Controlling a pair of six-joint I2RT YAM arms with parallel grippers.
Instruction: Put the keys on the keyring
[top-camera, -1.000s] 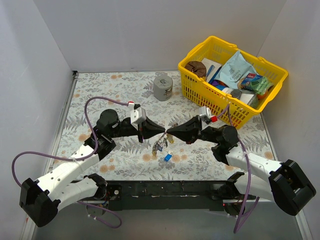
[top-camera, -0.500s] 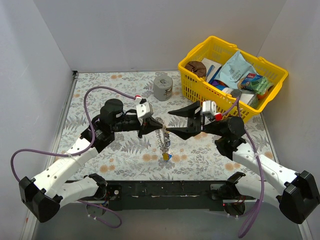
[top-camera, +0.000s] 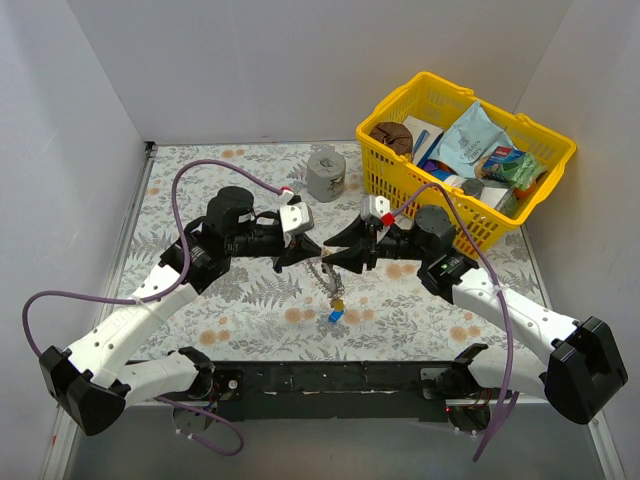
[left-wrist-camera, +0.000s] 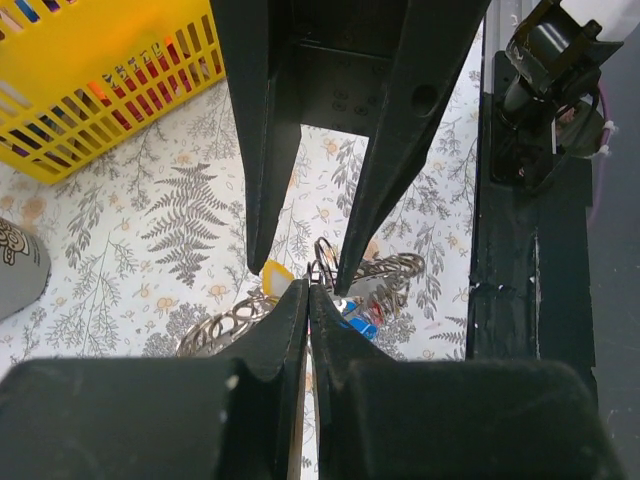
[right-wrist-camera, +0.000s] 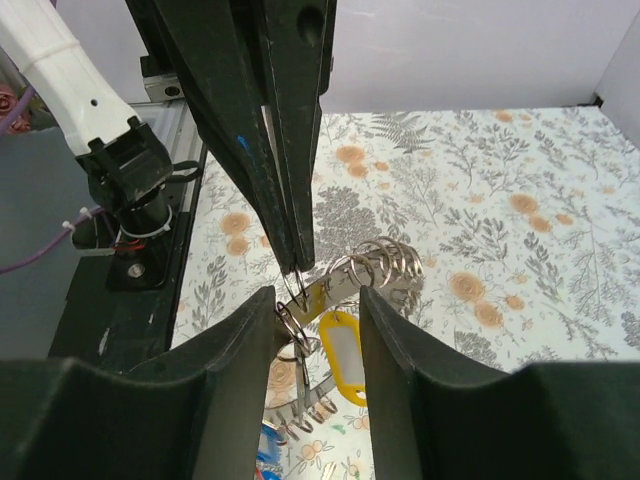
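The keyring (right-wrist-camera: 385, 262) is a bunch of silver split rings on a metal strip. It hangs in the air from my left gripper (right-wrist-camera: 298, 262), which is shut on one small ring at its top. In the top view the bunch (top-camera: 325, 275) dangles over the table with a yellow tag (top-camera: 338, 302) at its lower end, and a blue thing lies on the table below it. My right gripper (right-wrist-camera: 315, 298) is open and straddles the upper rings and the tag (right-wrist-camera: 340, 355), its left finger touching a ring. In the left wrist view, its fingers (left-wrist-camera: 265, 150) reach down over the rings (left-wrist-camera: 385, 270).
A grey can (top-camera: 325, 175) stands at the back centre. A yellow basket (top-camera: 400, 200) full of packets sits at the back right, close behind the right arm. A black rail (top-camera: 330, 378) runs along the near table edge.
A second ago both grippers met tip to tip well above the table. The left one has since kept hold of the bunch, while the right let go, opened wide, then narrowed around the rings.
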